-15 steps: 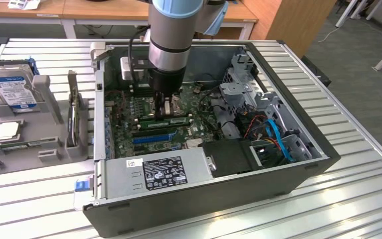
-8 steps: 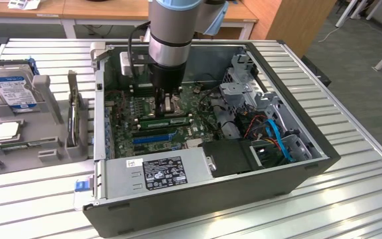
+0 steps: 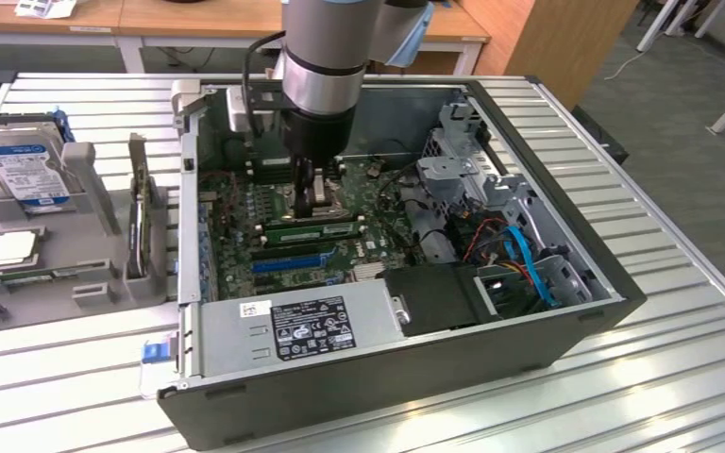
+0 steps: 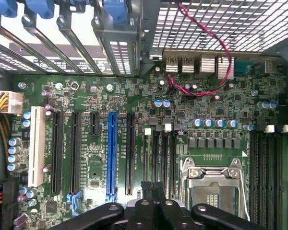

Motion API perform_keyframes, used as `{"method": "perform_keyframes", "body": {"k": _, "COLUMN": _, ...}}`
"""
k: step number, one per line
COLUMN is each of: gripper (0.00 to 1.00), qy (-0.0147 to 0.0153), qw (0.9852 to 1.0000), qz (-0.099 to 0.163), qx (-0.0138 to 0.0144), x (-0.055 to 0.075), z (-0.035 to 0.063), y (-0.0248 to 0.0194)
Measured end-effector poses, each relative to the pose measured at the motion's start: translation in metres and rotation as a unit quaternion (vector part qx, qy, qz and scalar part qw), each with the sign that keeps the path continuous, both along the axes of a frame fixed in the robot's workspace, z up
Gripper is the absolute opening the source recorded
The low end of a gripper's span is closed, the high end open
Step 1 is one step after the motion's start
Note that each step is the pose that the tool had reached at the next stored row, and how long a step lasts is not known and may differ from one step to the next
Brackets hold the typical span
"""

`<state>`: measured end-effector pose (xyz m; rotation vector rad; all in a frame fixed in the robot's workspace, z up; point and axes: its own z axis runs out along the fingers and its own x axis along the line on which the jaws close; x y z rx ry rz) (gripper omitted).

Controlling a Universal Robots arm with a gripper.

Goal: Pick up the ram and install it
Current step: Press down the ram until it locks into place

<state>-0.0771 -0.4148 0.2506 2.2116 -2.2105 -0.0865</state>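
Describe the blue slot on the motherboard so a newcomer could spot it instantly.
Look inside the open computer case at the green motherboard. Long parallel slots run across it. The blue slot is the only blue one: its neighbours are black slots, with one white slot at the end.

The arm (image 3: 325,57) is showing at the upper centre of the exterior view as a thick cylinder: a pale grey-blue joint cover at the very top, a polished silver sleeve beneath it, then a matte black wrist section. A black cable (image 3: 252,71) is looping down along the exterior view's left of the silver sleeve. The hand (image 4: 153,201), at the lower centre of the wrist view, is showing black linkage bars with round pivot screws and narrow black fingers (image 4: 148,191) pressed together
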Motion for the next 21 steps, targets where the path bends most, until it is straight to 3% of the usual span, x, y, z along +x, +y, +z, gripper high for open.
{"method": "perform_keyframes", "body": {"k": 21, "gripper": 0.1, "qy": 0.0, "qw": 1.0, "qz": 0.0, "qx": -0.0002, "x": 0.0, "z": 0.024, "y": 0.0}}
